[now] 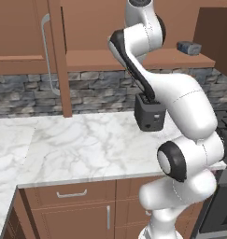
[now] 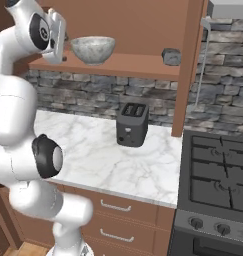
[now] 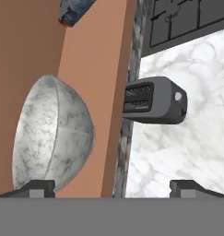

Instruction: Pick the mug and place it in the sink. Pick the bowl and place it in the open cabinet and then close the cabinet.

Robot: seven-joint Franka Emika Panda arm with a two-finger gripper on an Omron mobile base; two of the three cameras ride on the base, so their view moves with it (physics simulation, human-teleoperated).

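The grey-white speckled bowl (image 2: 93, 49) stands upright on the inner shelf (image 2: 138, 65) of the open reddish-brown cabinet (image 1: 21, 28). In the hand view, which is rolled sideways, the bowl (image 3: 53, 133) lies close ahead on the left. My gripper (image 3: 113, 188) is open, its fingertips (image 3: 37, 186) wide apart with nothing between them. In the right base view the gripper (image 2: 62, 38) hangs just left of the bowl, apart from it. My arm hides the bowl in the left base view. The mug and the sink are out of view.
A small dark-grey block (image 2: 171, 56) sits further right on the same shelf. A dark toaster (image 2: 133, 124) stands on the marble counter (image 1: 87, 144) under the shelf. The cabinet doors stand open, with bar handles (image 1: 48, 51) (image 2: 202, 65). A black stove (image 2: 218, 170) lies to the right.
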